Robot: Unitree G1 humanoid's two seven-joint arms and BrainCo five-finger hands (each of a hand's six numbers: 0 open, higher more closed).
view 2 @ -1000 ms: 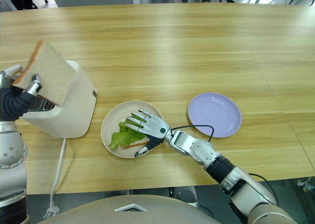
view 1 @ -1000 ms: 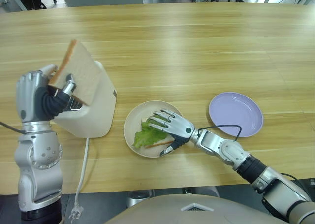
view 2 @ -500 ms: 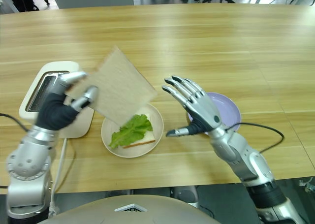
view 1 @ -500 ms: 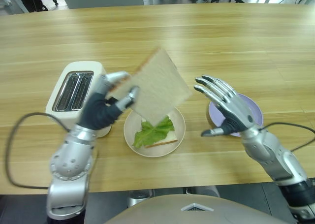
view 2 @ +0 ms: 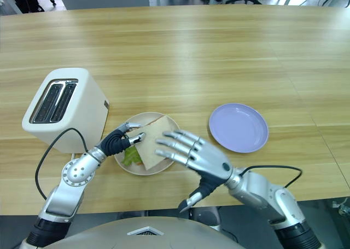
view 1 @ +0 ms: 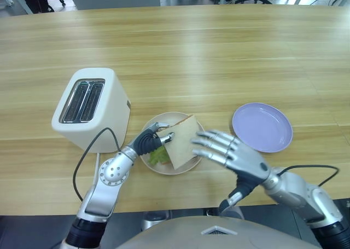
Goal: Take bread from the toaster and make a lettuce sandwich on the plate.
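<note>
One bread slice [view 1: 183,142] rests over the lettuce [view 1: 158,155] on the beige plate [view 1: 164,120], near the table [view 1: 180,52] front edge, pinched by the left robot hand [view 1: 149,142]. The right robot hand [view 1: 228,153] hovers beside it, fingers spread, holding nothing.

The toaster [view 1: 93,117] is cream, the sandwich plate [view 1: 167,171] beige, lettuce [view 1: 158,156] green, bread [view 1: 184,145] pale tan, spare plate [view 1: 262,127] lilac, table [view 1: 208,57] blond wood-grain

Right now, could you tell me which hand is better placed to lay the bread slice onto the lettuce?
The left hand, probably: it grips the bread slice at its left edge, over the lettuce on the plate. The right hand is open beside the slice, holding nothing.
</note>
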